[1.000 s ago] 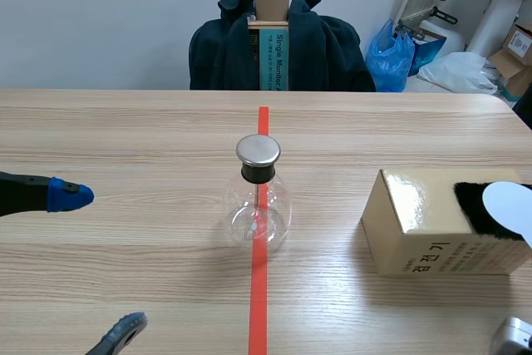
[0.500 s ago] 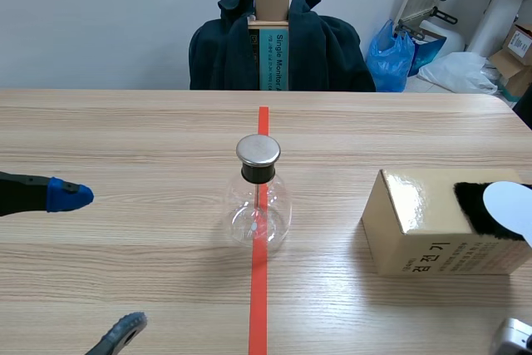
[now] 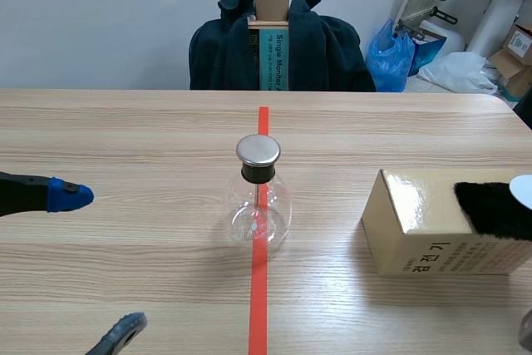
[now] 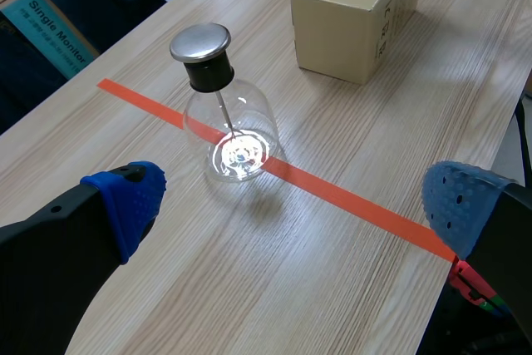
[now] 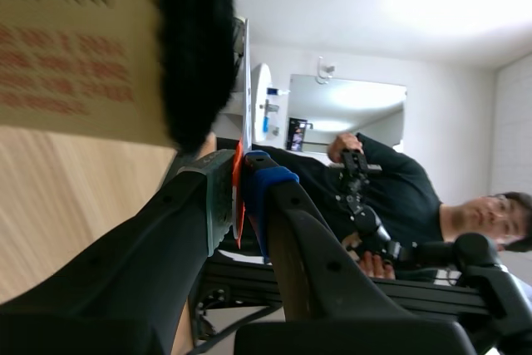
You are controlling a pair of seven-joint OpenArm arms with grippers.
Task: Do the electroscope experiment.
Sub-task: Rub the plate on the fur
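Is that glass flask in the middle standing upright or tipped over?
Upright: the glass flask stands on its wide base, its metal cap on top.

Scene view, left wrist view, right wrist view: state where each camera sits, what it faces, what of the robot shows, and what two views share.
Scene view: between the arms, facing across the table toward a jacket; left pincer shows.
Left wrist view: on the left arm, looking down past its open pincer at the flask.
Right wrist view: on the right arm, looking past black fur on the box; right pincer shut on a white disc.
Shared: scene and left wrist views show flask and box.
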